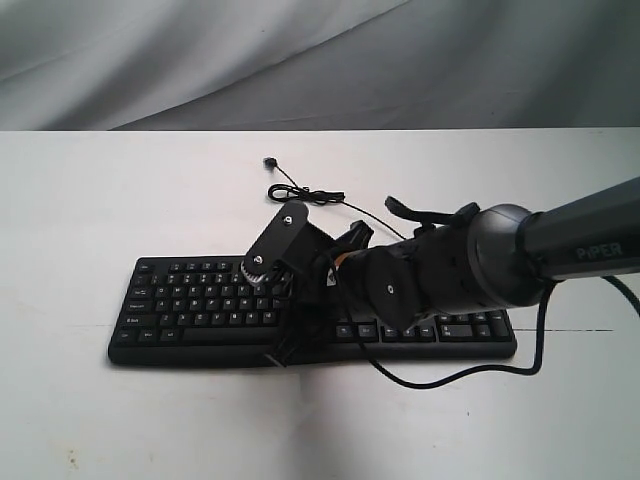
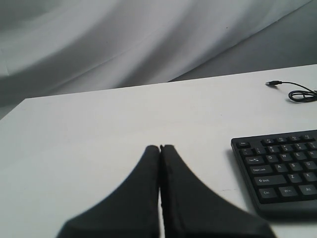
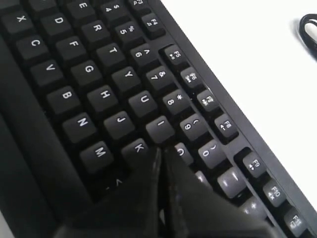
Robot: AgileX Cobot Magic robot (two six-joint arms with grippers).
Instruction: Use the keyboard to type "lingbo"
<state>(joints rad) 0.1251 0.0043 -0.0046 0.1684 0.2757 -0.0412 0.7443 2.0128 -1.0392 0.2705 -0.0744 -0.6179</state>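
Keyboard (image 1: 200, 300) is lying flat across the near half of the table (image 1: 70, 410), its long side running left to right in the exterior view. The right tool (image 3: 161, 153) is hanging over its letter block with both fingers pressed together, gripping nothing; the joined tip is sitting between the K key (image 3: 138, 148) and the O key (image 3: 181, 151), about where L should be, though the tool itself is hiding that key; whether the tip is touching a cap, I cannot tell. Judging by that, the first letter is looking like the step in hand; a good press is calling for a short, straight descent onto one cap only, since the tip is looking no narrower than a key and its neighbours are crowding it; lifting clear before heading for the I key (image 3: 159, 124) is seeming wise.

The right arm is reaching in from the right over the number pad, its wrist pitching down toward the keys; the left tool (image 2: 160, 148) is hovering closed and empty over bare table off the keyboard's left end. Farther back, the cable (image 1: 310, 195) is lying in a loose coil, its plug (image 1: 270, 161) resting free on the table.
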